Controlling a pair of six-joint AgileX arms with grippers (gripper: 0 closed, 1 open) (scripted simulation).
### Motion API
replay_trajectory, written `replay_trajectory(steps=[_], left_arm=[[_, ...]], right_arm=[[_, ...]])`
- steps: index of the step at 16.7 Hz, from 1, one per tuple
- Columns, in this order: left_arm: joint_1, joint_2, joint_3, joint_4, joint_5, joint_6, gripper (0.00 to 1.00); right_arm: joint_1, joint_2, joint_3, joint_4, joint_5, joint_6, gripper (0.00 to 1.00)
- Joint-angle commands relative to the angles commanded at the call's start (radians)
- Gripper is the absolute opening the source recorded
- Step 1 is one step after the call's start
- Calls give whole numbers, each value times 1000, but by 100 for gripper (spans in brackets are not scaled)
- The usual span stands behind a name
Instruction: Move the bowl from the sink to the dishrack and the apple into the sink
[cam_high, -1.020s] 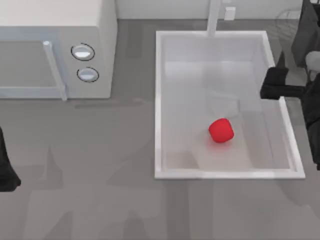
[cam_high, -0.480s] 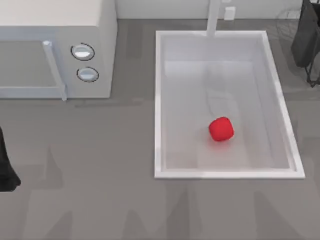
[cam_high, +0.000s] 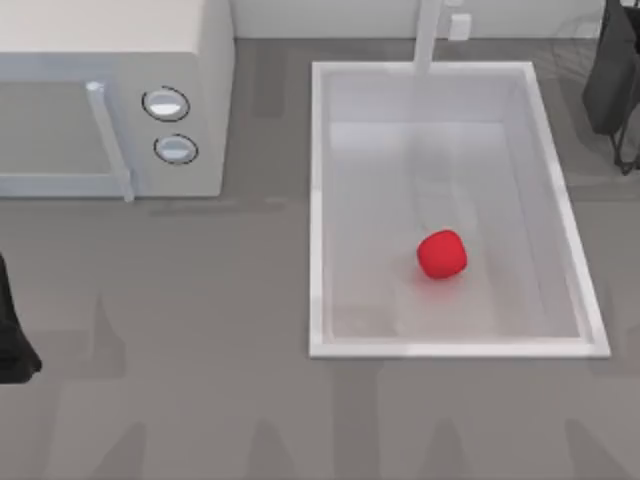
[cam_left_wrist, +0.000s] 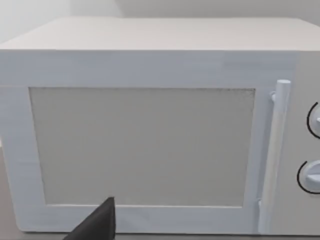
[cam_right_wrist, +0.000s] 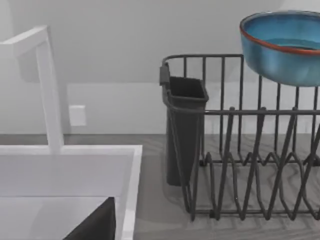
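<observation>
The red apple (cam_high: 442, 254) lies on the floor of the white sink (cam_high: 318, 210), toward its front half, with nothing touching it. The blue bowl (cam_right_wrist: 285, 45) with a reddish rim sits upright on the upper wires of the dishrack (cam_right_wrist: 250, 150), apart from any gripper. A few of the dishrack's (cam_high: 578, 40) thin wires show at the back right corner of the table. A dark part of my right gripper (cam_right_wrist: 95, 225) is seen near the sink's rim (cam_right_wrist: 131, 190). My left arm (cam_high: 12, 340) is parked at the table's left edge, its gripper (cam_left_wrist: 97, 225) facing the microwave.
A white microwave (cam_high: 110, 90) with two round knobs stands at the back left. A black holder (cam_right_wrist: 182, 125) hangs on the dishrack's side nearest the sink. The white faucet post (cam_high: 428, 35) rises at the sink's back rim. Grey counter lies in front of the microwave and sink.
One second ago my right arm reached over the sink's right rim. It has pulled away to the right and out of the top view. The apple has moved slightly toward the sink's back.
</observation>
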Motion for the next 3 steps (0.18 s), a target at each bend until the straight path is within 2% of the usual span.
replay_trajectory(steps=[3], left_arm=[[0, 0, 0, 0, 0, 0, 100]], right_arm=[[-6, -25, -9, -21, -14, -3, 100]])
